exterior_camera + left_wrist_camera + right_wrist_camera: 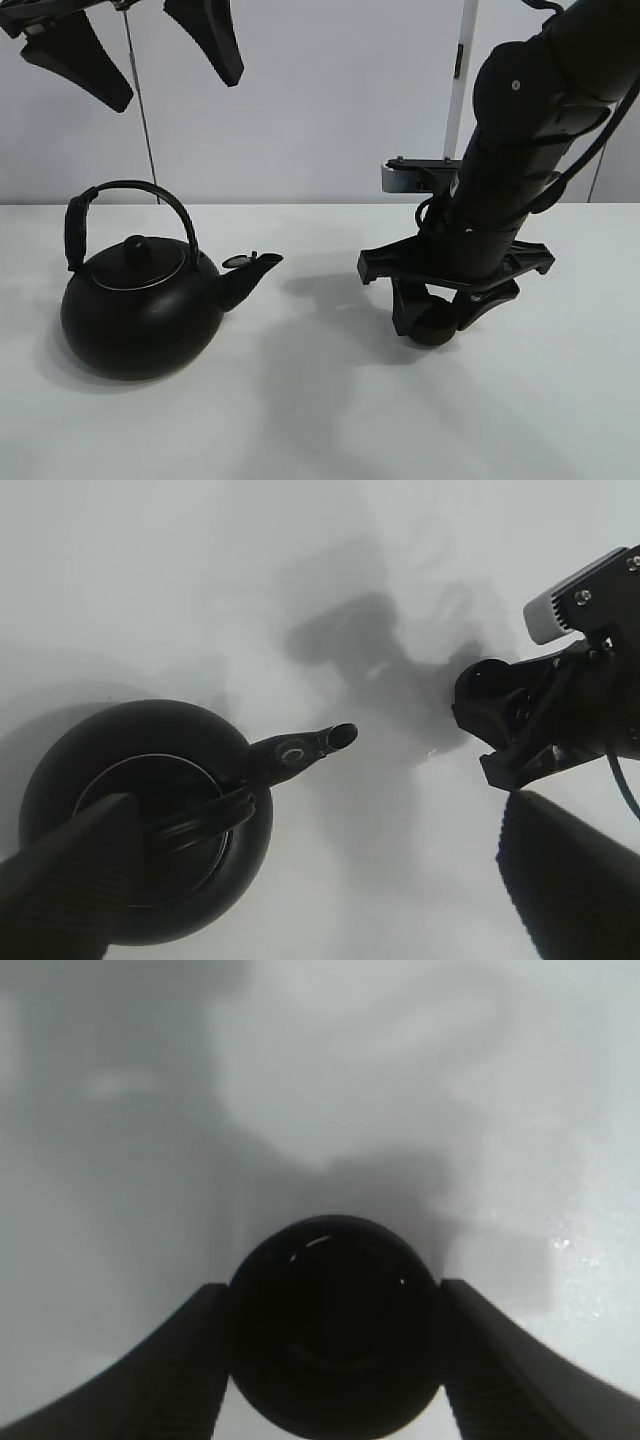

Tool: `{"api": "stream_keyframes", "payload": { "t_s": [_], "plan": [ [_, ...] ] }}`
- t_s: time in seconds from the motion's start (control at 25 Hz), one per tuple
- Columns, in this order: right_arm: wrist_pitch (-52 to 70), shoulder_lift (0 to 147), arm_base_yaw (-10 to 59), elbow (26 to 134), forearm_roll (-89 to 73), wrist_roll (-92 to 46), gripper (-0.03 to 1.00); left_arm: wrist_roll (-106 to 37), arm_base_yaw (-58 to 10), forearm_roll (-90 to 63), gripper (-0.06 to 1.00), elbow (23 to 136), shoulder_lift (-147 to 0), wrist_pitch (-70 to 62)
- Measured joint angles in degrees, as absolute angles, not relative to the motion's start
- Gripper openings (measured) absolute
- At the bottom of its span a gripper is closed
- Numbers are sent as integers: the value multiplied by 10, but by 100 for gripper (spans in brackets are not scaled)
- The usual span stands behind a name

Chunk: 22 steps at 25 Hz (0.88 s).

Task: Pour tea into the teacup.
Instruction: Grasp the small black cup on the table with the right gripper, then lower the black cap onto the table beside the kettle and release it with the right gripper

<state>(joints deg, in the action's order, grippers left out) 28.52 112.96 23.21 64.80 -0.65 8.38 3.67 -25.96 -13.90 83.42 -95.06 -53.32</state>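
The small black teacup (435,325) stands on the white table (320,420), right of centre. My right gripper (433,318) reaches down over it and is shut on it. In the right wrist view both fingers (190,1360) press against the sides of the teacup (335,1325). The big black kettle (140,315) sits at the left with its spout (250,270) pointing toward the cup and its arched handle up. My left gripper (175,85) hangs open high above the kettle (60,780), holding nothing.
A metal post (462,80) rises behind the right arm, and a thin cable (140,110) hangs behind the kettle. A bare stretch of table lies between the kettle's spout (310,748) and the right gripper (500,720).
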Motion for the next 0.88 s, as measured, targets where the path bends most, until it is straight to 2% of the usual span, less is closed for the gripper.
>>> {"api": "stream_keyframes", "payload": {
  "t_s": [0.72, 0.88],
  "plan": [
    [326, 1130, 233, 703, -13, 88, 41, 37, -260, -139, 69, 834, -951, -533],
    [339, 1130, 260, 730, -13, 82, 41, 37, -260, -139, 69, 834, -951, -533]
  ]
}}
